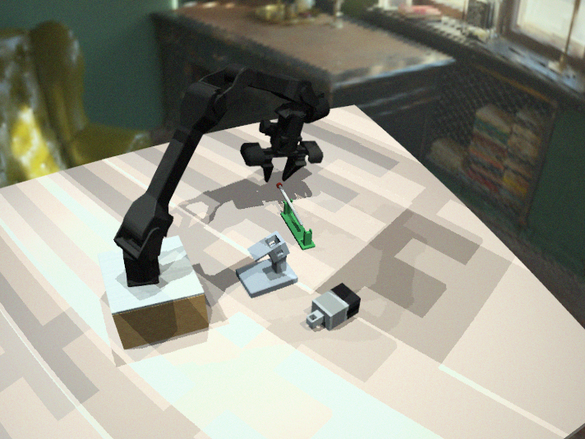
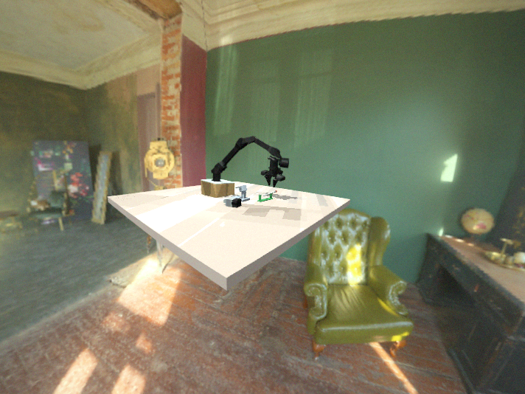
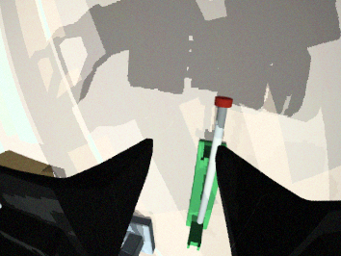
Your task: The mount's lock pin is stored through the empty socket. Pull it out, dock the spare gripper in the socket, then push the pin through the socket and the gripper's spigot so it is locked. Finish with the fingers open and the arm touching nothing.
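My gripper [image 1: 275, 180] [image 2: 271, 185] [image 3: 184, 148] is part open and empty, above the red-headed end of the lock pin. The pin [image 1: 290, 205] [image 3: 208, 188] lies lengthwise along the green rack [image 1: 307, 238] [image 2: 265, 198] [image 3: 194, 212], slightly askew in the wrist view, with its red head beyond the far post. Whether it is seated in both posts is unclear. The grey mount [image 1: 266, 282] [image 2: 243, 192] stands nearer the arm's base, its tilted socket [image 1: 273, 242] empty, with no pin through it. The spare gripper [image 1: 330, 307] [image 2: 233, 202] lies on its side, its spigot [image 1: 314, 318] pointing front-left in the top view.
The arm stands on a wooden block [image 1: 163, 318] [image 2: 217, 188] with a white top, left of the mount in the top view. The rack lies beyond the mount. The table [image 1: 481, 330] [image 2: 203, 246] has patterned light and shadow on it.
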Tool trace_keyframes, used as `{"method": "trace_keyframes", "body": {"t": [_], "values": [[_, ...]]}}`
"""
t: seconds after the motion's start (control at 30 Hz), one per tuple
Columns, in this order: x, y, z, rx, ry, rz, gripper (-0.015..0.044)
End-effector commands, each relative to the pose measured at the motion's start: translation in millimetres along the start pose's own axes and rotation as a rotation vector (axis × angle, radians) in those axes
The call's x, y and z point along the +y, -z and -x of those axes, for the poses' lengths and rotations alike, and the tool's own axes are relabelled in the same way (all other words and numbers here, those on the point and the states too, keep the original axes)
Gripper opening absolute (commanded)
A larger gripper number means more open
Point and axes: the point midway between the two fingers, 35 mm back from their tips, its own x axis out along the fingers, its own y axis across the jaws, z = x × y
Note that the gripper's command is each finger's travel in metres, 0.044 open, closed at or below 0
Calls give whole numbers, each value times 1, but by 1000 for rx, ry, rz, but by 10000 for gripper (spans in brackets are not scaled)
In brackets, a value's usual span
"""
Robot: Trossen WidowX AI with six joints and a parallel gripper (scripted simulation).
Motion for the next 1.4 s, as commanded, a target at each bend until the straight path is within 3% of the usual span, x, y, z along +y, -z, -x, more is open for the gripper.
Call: {"method": "trace_keyframes", "body": {"t": [0.0,0.13,0.2,0.33,0.67,0.93,1.37], "values": [[0,0,0,0,0,0,226],[0,0,0,0,0,0,331],[-2,6,9,4,22,4,279],[-7,40,62,36,147,22,180],[-6,47,71,44,168,24,180],[-18,56,5,43,168,24,180],[-21,58,-11,43,168,24,180]]}}
